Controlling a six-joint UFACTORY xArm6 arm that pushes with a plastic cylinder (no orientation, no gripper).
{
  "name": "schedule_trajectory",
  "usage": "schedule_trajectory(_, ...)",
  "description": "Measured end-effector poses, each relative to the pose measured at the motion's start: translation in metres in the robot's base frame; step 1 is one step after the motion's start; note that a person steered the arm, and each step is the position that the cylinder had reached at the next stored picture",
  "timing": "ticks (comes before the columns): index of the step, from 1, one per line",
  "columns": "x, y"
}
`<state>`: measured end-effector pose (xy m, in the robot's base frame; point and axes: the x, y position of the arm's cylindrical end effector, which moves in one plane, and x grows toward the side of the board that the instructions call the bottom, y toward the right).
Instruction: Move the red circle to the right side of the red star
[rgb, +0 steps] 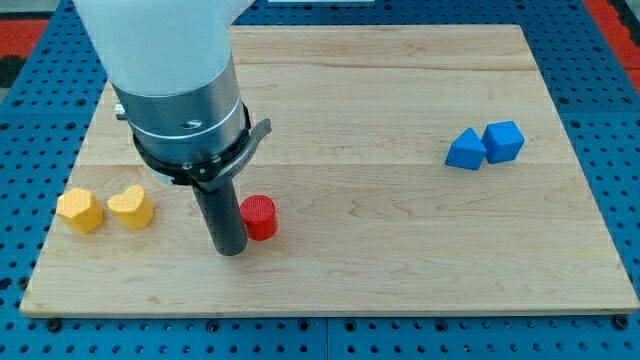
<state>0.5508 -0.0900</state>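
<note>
With no jaws to assess, my tip (231, 250) rests against the bench's (400, 260) red circle (260, 217) left of the board's bottom centre; no red star is visible, so an off-centre push risks the circle rolling astray.

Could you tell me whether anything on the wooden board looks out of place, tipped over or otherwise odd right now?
One oddity: no red star shows in this view, unless the arm hides it. Otherwise all is tidy: the red circle block stands upright just right of my tip, two yellow blocks sit at the view's left, two blue blocks touch at the right.
</note>
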Motion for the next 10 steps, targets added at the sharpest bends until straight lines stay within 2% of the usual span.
schedule_trajectory(1, 0.001, 0.036)
schedule_trajectory(3, -0.070, 0.035)
schedule_trajectory(4, -0.087, 0.047)
schedule_trajectory(5, -0.077, 0.070)
schedule_trajectory(7, -0.142, -0.026)
schedule_trajectory(8, -0.156, -0.034)
schedule_trajectory(10, -0.152, -0.025)
